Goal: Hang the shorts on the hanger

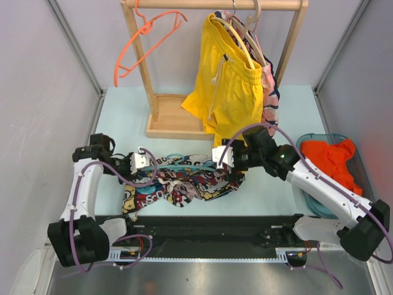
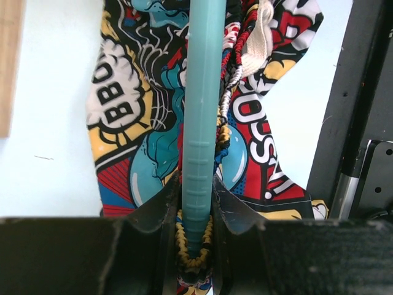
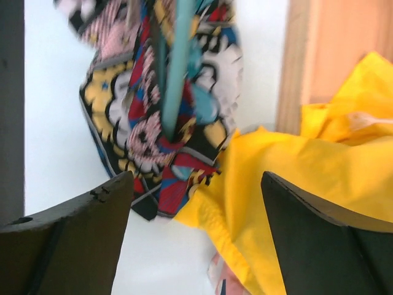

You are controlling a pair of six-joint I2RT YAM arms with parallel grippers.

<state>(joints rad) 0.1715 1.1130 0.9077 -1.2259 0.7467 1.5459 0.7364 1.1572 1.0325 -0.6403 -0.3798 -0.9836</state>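
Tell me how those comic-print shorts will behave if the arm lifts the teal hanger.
Probably floppy: the shorts lie crumpled in loose folds. They would likely sag and drape from the hanger. The thin-looking fabric might also slide along its smooth bar.

Shorts (image 1: 184,183) comic-print red, blue, yellow; hanger (image 2: 202,123) teal.

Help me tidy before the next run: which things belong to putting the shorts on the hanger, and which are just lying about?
Job: comic-print shorts; teal hanger; left hand, shut on the hanger; right hand, open.
Lying about: yellow shorts; orange hanger; wooden rack; teal bin.
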